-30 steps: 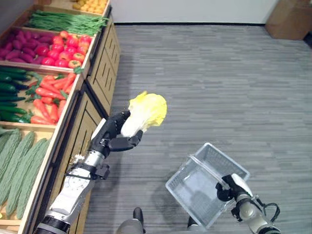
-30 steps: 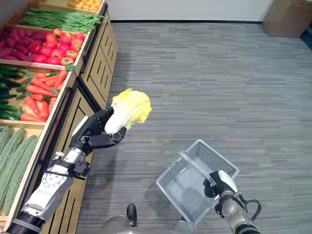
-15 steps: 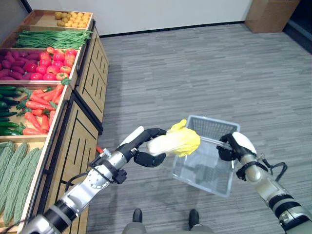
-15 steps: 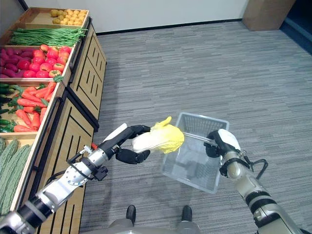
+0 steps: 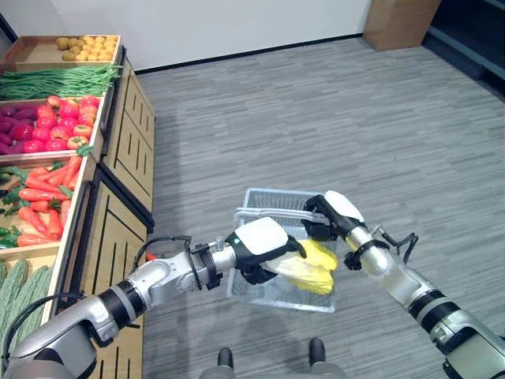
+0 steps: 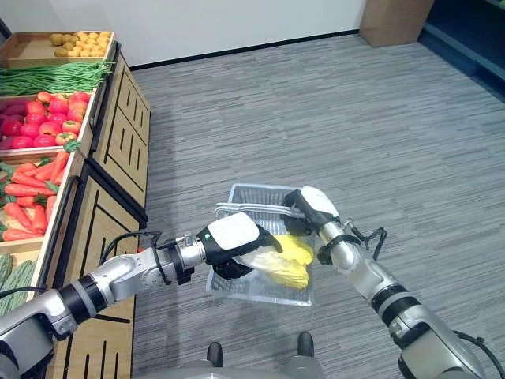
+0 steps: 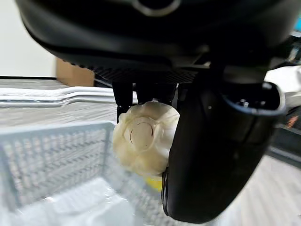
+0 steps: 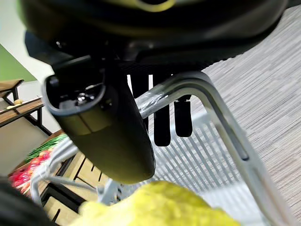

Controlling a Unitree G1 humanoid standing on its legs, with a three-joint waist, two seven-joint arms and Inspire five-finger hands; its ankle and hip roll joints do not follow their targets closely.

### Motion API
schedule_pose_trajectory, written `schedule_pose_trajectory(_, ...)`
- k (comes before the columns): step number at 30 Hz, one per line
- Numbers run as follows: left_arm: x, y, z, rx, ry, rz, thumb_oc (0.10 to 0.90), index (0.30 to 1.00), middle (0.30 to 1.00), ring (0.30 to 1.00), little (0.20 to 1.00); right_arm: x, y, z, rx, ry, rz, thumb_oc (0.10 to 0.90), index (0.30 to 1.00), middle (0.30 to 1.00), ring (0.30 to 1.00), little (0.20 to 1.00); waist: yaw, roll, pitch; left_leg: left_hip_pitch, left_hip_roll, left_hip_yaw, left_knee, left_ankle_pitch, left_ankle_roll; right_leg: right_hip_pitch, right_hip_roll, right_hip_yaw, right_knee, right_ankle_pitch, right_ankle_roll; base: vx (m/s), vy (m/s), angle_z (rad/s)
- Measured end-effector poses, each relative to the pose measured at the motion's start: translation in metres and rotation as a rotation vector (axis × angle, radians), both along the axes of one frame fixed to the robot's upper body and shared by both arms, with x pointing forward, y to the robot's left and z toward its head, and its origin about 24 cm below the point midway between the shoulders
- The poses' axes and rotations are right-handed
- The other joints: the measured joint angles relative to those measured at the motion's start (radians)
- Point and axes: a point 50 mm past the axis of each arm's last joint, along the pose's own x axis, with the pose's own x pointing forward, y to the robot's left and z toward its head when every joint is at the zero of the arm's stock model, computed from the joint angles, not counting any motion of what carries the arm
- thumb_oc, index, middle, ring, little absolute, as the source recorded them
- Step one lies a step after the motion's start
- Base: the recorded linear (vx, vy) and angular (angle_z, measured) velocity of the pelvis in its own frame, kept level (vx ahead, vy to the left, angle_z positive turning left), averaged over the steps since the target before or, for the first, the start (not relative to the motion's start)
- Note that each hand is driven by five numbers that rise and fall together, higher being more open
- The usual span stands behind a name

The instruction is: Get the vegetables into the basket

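**Cabbage over the basket, release yet to come**

On the far left stands the stall [image 5: 118,158], its crates full: potatoes [image 5: 79,49] at the back, then green beans [image 5: 55,80], tomatoes [image 5: 47,130], carrots [image 5: 43,201] with cucumbers, and bitter gourds nearest the robot. All of these but one carrot, on the floor by the stall, lie in their crates, well apart from the basket.

The left hand [image 5: 260,245] reaches out over the basket [image 5: 272,204], palm down, with its fingers curled round the pale stem end of the cabbage [image 5: 312,264]. The left wrist view shows the stem's cut base pinched between thumb and fingers, with the basket's mesh wall just below. The yellow leafy end is still above the basket's rim, high over its floor.

To the right, the right hand [image 5: 331,217] holds the basket up off the grey floor [image 5: 379,118], fingers wrapped round the wire handle [image 8: 221,117], as its wrist view shows.

The first vegetable looks nearly delivered: the left hand has only to let go and lift clear. The basket holds nothing else, so most of the task appears to remain on the stall.
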Motion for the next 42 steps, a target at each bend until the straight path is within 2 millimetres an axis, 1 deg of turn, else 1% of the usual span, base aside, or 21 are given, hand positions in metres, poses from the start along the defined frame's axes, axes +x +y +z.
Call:
schedule_pose_trajectory(2,0.001,0.007,-0.014,0.0,0.016,0.081,0.4,0.3,0.3,0.3,0.3,-0.001,0.008,0.003,0.019,-0.008,0.03,0.4,0.3,0.3,0.3,0.3,-0.002,-0.002,0.0,0.001,0.0,0.003,0.0,0.0,0.0,-0.001,0.001,0.003,0.0,0.0,0.0,-0.01,0.01,-0.04)
schedule_pose_trajectory(3,-0.002,0.02,-0.034,0.036,0.04,0.167,0.9,1.0,1.0,1.0,1.0,-0.002,0.022,0.006,0.064,-0.011,0.067,0.4,0.3,0.3,0.3,0.3,-0.006,-0.013,-0.005,0.001,0.001,0.006,0.0,-0.001,-0.001,-0.002,0.001,0.004,0.0,0.0,0.0,0.04,0.012,-0.06)
schedule_pose_trajectory(6,-0.005,0.035,-0.055,0.117,0.061,0.251,0.9,1.0,1.0,1.0,1.0,-0.003,0.034,0.008,0.119,-0.012,0.095,0.4,0.3,0.3,0.3,0.3,-0.007,-0.031,-0.01,0.002,0.002,0.014,0.0,-0.001,-0.001,-0.006,0.002,0.01,-0.001,0.001,0.0,0.01,0.0,-0.06)
schedule_pose_trajectory(8,-0.008,0.046,-0.061,0.171,0.054,0.287,0.9,1.0,1.0,1.0,1.0,-0.004,0.04,0.011,0.144,-0.02,0.117,0.4,0.3,0.3,0.3,0.3,-0.006,-0.045,-0.011,0.001,0.002,0.016,0.0,-0.001,-0.001,-0.009,0.002,0.013,-0.001,0.001,-0.001,0.01,-0.008,-0.04)
schedule_pose_trajectory(11,-0.008,0.055,-0.061,0.154,0.046,0.35,0.9,1.0,1.0,1.0,1.0,-0.006,0.044,0.012,0.156,-0.021,0.128,0.4,0.3,0.3,0.3,0.3,0.001,-0.058,-0.018,0.002,0.002,0.017,0.0,-0.001,-0.001,-0.008,0.002,0.012,-0.001,0.002,0.0,0.0,0.0,0.0)
schedule_pose_trajectory(14,-0.011,0.06,-0.06,0.069,0.069,0.438,0.9,1.0,1.0,1.0,1.0,-0.013,0.038,0.0,0.155,0.021,0.104,0.4,0.3,0.3,0.3,0.3,0.003,-0.058,-0.018,0.007,0.003,0.017,0.0,-0.001,-0.001,-0.001,0.003,0.01,-0.001,0.002,0.0,0.0,-0.004,0.01)
schedule_pose_trajectory(15,-0.011,0.059,-0.057,0.03,0.078,0.45,0.9,1.0,1.0,1.0,1.0,-0.015,0.035,-0.006,0.158,0.042,0.082,0.4,0.3,0.3,0.3,0.3,0.007,-0.058,-0.018,0.007,0.003,0.017,0.0,-0.002,0.0,0.0,0.003,0.009,-0.001,0.002,0.0,0.01,-0.015,0.06)
schedule_pose_trajectory(17,-0.013,0.051,-0.038,-0.13,0.089,0.47,0.9,1.0,1.0,1.0,1.0,-0.021,0.017,-0.03,0.145,0.128,-0.027,0.4,0.3,0.3,0.3,0.3,0.016,-0.058,-0.018,0.009,0.003,0.009,0.0,-0.001,0.0,0.006,0.002,0.004,-0.001,0.002,0.0,0.02,-0.019,0.07)
schedule_pose_trajectory(18,-0.014,0.05,-0.037,-0.139,0.092,0.465,0.9,1.0,1.0,1.0,1.0,-0.022,0.015,-0.032,0.143,0.135,-0.038,0.4,0.3,0.3,0.3,0.3,0.017,-0.058,-0.018,0.009,0.003,0.009,0.0,-0.001,0.0,0.007,0.002,0.004,-0.001,0.002,0.0,0.01,-0.016,0.04)
schedule_pose_trajectory(21,-0.035,0.039,-0.009,-0.439,0.24,0.442,0.9,1.0,1.0,1.0,1.0,-0.036,-0.011,-0.052,0.153,0.188,-0.205,0.4,0.3,0.3,0.3,0.3,0.019,-0.056,-0.019,0.017,0.002,-0.006,0.0,-0.002,0.0,0.023,0.001,-0.008,-0.006,0.0,0.0,0.0,-0.01,0.09)
schedule_pose_trajectory(22,-0.037,0.035,0.008,-0.542,0.291,0.402,0.9,1.0,1.0,1.0,1.0,-0.039,-0.025,-0.061,0.103,0.219,-0.265,0.4,0.3,0.3,0.3,0.3,0.035,-0.056,-0.019,0.017,0.003,-0.008,0.0,-0.001,0.001,0.023,0.001,-0.01,-0.006,-0.001,0.0,0.0,-0.015,0.09)
schedule_pose_trajectory(25,-0.042,0.042,0.024,-0.682,0.35,0.397,0.9,1.0,1.0,1.0,1.0,-0.051,-0.041,-0.073,0.057,0.266,-0.344,0.4,0.3,0.3,0.3,0.3,0.038,-0.044,-0.026,0.015,0.003,-0.014,0.0,-0.001,0.001,0.025,0.0,-0.014,-0.006,-0.003,0.001,0.01,-0.006,0.04)
schedule_pose_trajectory(27,-0.045,0.051,0.021,-0.728,0.421,0.433,0.9,1.0,1.0,1.0,1.0,-0.062,-0.052,-0.081,0.007,0.298,-0.376,0.4,0.3,0.3,0.3,0.3,0.037,-0.032,-0.033,0.015,0.003,-0.017,0.0,-0.001,0.001,0.026,0.0,-0.018,-0.006,-0.004,0.0,-0.01,-0.003,0.04)
schedule_pose_trajectory(30,-0.055,0.066,0.01,-0.689,0.519,0.475,0.9,1.0,1.0,1.0,1.0,-0.074,-0.069,-0.092,-0.051,0.352,-0.424,0.4,0.3,0.3,0.3,0.3,0.037,-0.025,-0.032,0.014,0.004,-0.021,0.0,-0.001,0.0,0.027,0.001,-0.021,-0.006,-0.004,0.0,-0.01,-0.003,0.03)
schedule_pose_trajectory(31,-0.064,0.076,-0.005,-0.658,0.581,0.53,0.9,1.0,1.0,1.0,1.0,-0.084,-0.079,-0.099,-0.08,0.384,-0.461,0.4,0.3,0.3,0.3,0.3,0.037,-0.021,-0.034,0.013,0.004,-0.023,0.0,-0.001,0.0,0.029,0.001,-0.023,-0.006,-0.004,0.0,-0.02,-0.005,0.05)
schedule_pose_trajectory(34,-0.073,0.098,-0.037,-0.574,0.657,0.685,0.9,1.0,1.0,1.0,1.0,-0.097,-0.089,-0.107,-0.105,0.425,-0.502,0.4,0.3,0.3,0.3,0.3,0.036,-0.016,-0.036,0.012,0.006,-0.03,0.0,-0.001,0.0,0.031,0.003,-0.029,-0.006,-0.008,-0.001,0.0,-0.003,0.06)
schedule_pose_trajectory(35,-0.081,0.114,-0.059,-0.5,0.684,0.784,0.9,1.0,1.0,1.0,1.0,-0.105,-0.096,-0.11,-0.109,0.44,-0.535,0.4,0.3,0.3,0.3,0.3,0.036,-0.012,-0.039,0.012,0.008,-0.032,0.0,-0.001,0.001,0.032,0.004,-0.031,-0.006,-0.011,-0.001,0.01,-0.013,0.05)
schedule_pose_trajectory(38,-0.108,0.143,-0.11,-0.364,0.755,1.031,0.9,1.0,1.0,1.0,1.0,-0.128,-0.111,-0.118,-0.094,0.474,-0.635,0.4,0.3,0.3,0.3,0.3,0.035,-0.006,-0.044,0.006,0.008,-0.036,0.0,-0.004,0.001,0.03,0.003,-0.035,-0.006,-0.02,0.002,0.0,-0.015,0.04)
schedule_pose_trajectory(40,-0.131,0.156,-0.128,-0.266,0.809,1.126,0.9,1.0,1.0,1.0,1.0,-0.14,-0.117,-0.123,-0.109,0.507,-0.665,0.4,0.3,0.3,0.3,0.3,0.035,-0.01,-0.045,0.0,0.01,-0.037,0.0,-0.003,0.0,0.024,0.005,-0.039,-0.006,-0.02,0.0,0.0,0.0,0.0)
schedule_pose_trajectory(41,-0.147,0.162,-0.145,-0.195,0.828,1.213,0.9,1.0,1.0,1.0,1.0,-0.148,-0.122,-0.126,-0.12,0.53,-0.688,0.4,0.3,0.3,0.3,0.3,0.032,-0.008,-0.047,-0.001,0.01,-0.037,0.0,-0.002,-0.001,0.021,0.006,-0.039,-0.006,-0.02,0.0,0.02,-0.031,0.02)
schedule_pose_trajectory(42,-0.152,0.163,-0.149,-0.131,0.838,1.228,0.9,1.0,1.0,1.0,1.0,-0.152,-0.123,-0.127,-0.125,0.541,-0.694,0.4,0.3,0.3,0.3,0.3,0.034,-0.009,-0.046,-0.003,0.011,-0.038,0.0,-0.002,-0.001,0.02,0.006,-0.04,-0.006,-0.02,0.0,0.02,-0.032,0.01)
